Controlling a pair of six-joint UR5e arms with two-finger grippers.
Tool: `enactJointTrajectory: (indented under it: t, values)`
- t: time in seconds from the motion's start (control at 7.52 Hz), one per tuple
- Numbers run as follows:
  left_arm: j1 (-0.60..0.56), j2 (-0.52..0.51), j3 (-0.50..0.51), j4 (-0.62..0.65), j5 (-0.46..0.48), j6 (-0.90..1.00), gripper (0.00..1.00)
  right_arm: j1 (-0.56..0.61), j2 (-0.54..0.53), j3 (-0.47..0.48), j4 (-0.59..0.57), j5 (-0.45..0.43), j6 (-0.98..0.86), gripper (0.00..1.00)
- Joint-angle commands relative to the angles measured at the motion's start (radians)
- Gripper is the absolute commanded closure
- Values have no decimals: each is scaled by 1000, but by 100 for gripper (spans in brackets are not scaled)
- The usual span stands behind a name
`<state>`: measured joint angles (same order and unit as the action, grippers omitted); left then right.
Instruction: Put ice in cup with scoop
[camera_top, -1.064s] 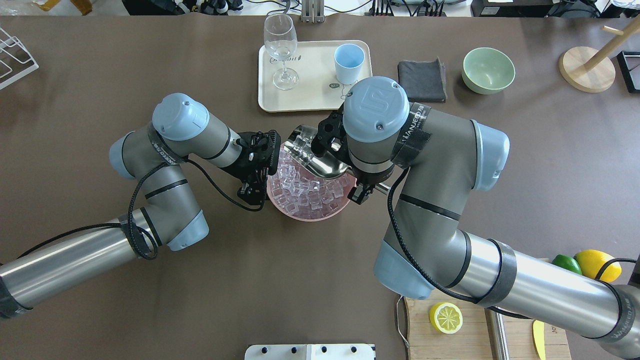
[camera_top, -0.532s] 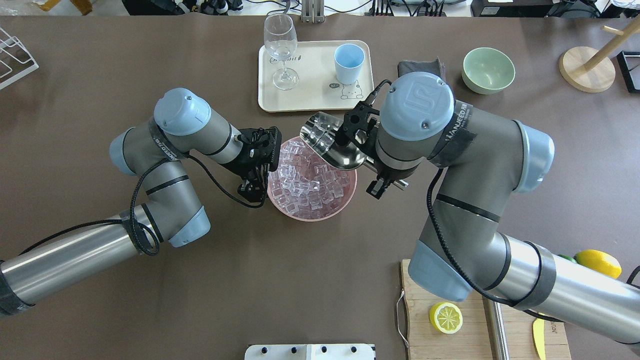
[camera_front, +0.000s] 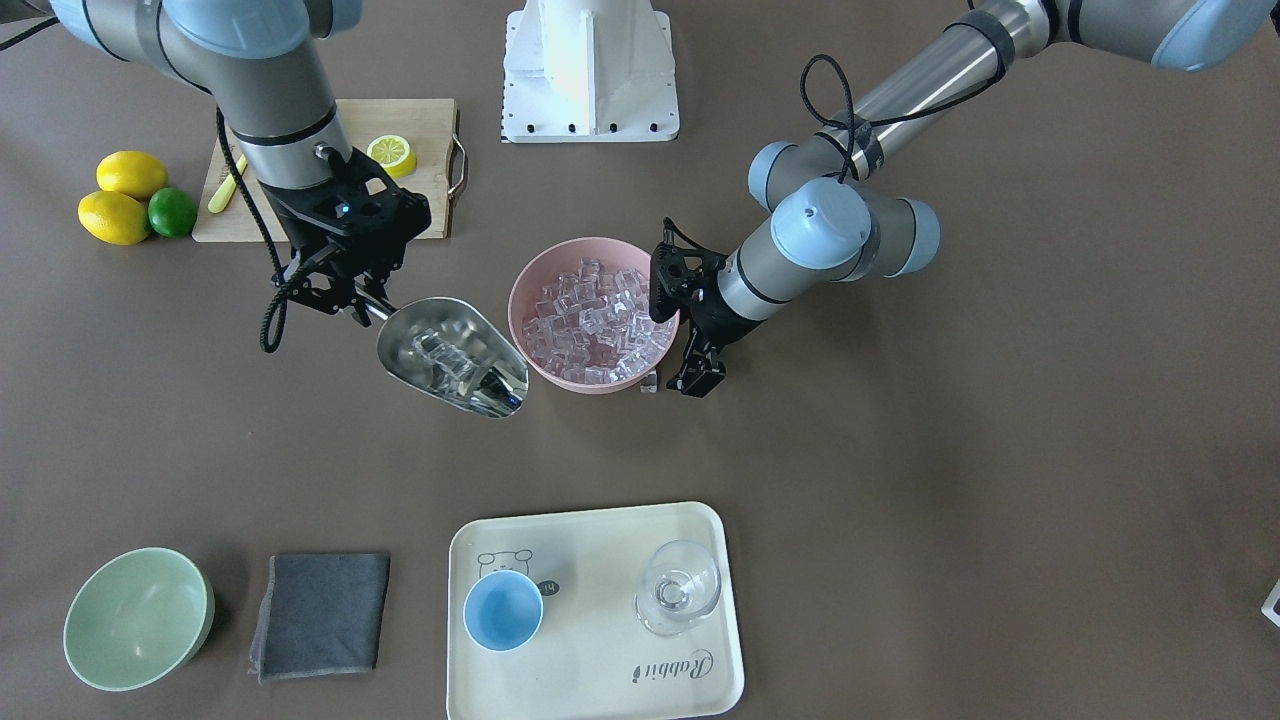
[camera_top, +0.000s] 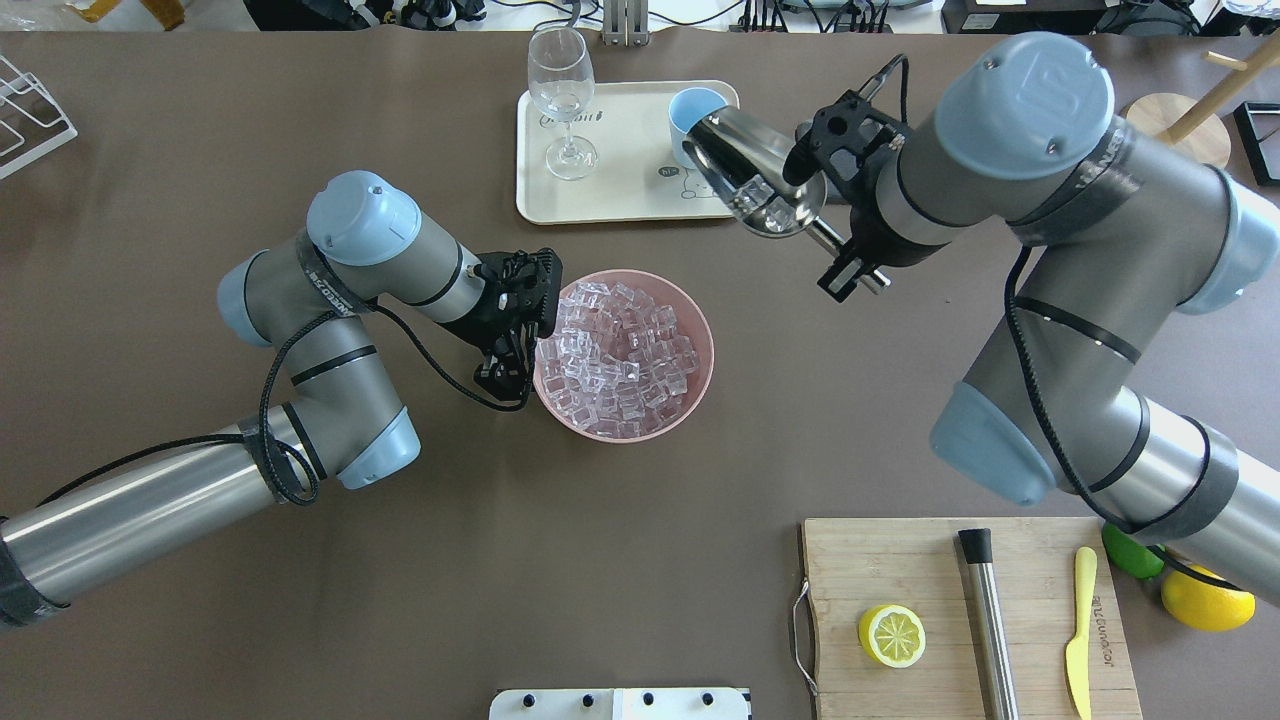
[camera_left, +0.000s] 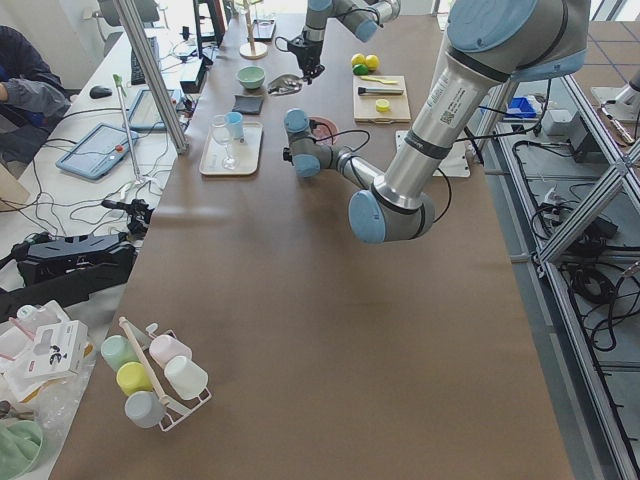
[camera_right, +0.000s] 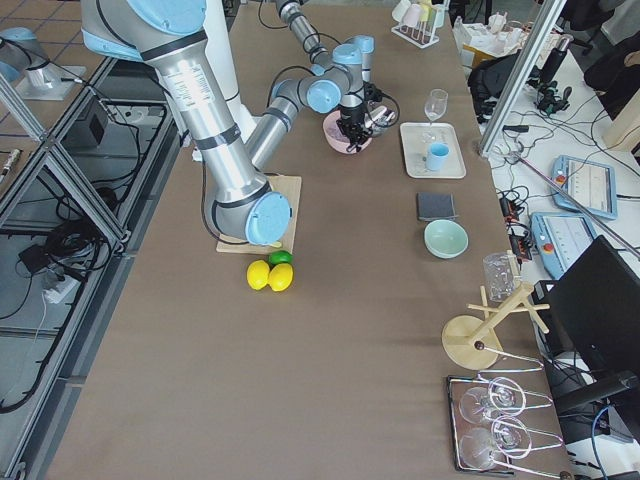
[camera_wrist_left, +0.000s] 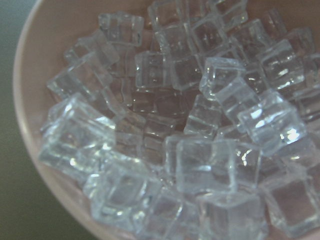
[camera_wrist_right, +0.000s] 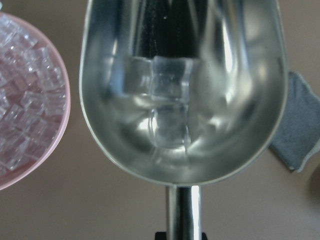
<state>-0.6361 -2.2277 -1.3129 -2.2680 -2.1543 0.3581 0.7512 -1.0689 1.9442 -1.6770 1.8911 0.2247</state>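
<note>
My right gripper (camera_top: 848, 258) is shut on the thin handle of the steel scoop (camera_top: 752, 180), which is raised off the table. In the front view the scoop (camera_front: 452, 357) hangs beside the pink bowl (camera_front: 527, 345), toward the tray side. A few ice cubes (camera_wrist_right: 169, 100) lie in its trough. The light-blue cup (camera_top: 688, 104) stands on the cream tray (camera_top: 620, 200); it is partly covered by the scoop in the overhead view. My left gripper (camera_top: 530, 332) is shut on the left rim of the pink bowl (camera_top: 703, 335), which is full of ice (camera_top: 620, 355).
A wine glass (camera_top: 562, 90) stands on the tray. A grey cloth (camera_front: 320, 615) and a pale green bowl (camera_front: 135, 620) lie beyond the scoop. One loose cube (camera_front: 648, 383) lies by the bowl. A cutting board (camera_top: 950, 570) holds a half lemon, a steel cylinder and a knife.
My right gripper has lifted the scoop with ice out of the pink bowl and carried it up and away toward the tray. My left gripper has stayed at the bowl's rim.
</note>
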Motion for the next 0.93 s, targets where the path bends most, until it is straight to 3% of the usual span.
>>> enactJointTrajectory:
  t: [0.0,0.4,0.8]
  values:
    - [-69,26,-14,1,-21,-4,2,114,-10,-54,141,29,62,100]
    - [-164,100,-98,42,-22,-2,2,175,16,-175,107,155,61,100]
    - [-267,186,-251,318,-10,-1,2,211,215,-385,-163,297,59,100]
